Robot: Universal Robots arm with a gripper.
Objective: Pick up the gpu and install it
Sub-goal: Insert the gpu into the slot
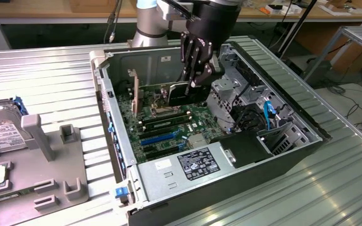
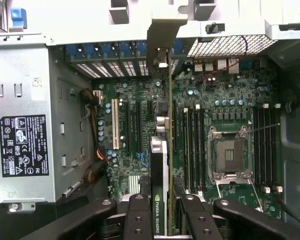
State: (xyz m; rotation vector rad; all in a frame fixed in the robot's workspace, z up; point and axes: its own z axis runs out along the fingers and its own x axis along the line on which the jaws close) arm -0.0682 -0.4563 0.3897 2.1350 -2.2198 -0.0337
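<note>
The gripper [image 2: 162,222] was clenched on the gpu [image 2: 159,195], its black fingers [image 2: 140,217] pressing either side of the card's tail end. The card stood on edge inside the open computer case [image 1: 282,117], over the motherboard [image 2: 230,95] and in line with the long expansion slots [image 2: 140,125]. Its silver bracket [image 2: 164,31] reached the slotted rear wall [image 2: 115,55]. Whether the edge connector had entered a slot could not be told from either view. The main risk, as I judged it, lay in alignment. The card was held by one end only, so a small tilt could set the bracket end off the slot. A downward push would then land the connector on the slot's lip or the neighbouring capacitors rather than in the contacts. The bracket's foot could also catch on the rear wall's edge instead of sliding down behind it, jamming the card at an angle. The hold on a smooth shroud might let the card slip or pivot under seating force. The fingers sat close to the drive cage [image 1: 228,89] and still high above the board, but a deeper push could bring them onto the board's components.
</note>
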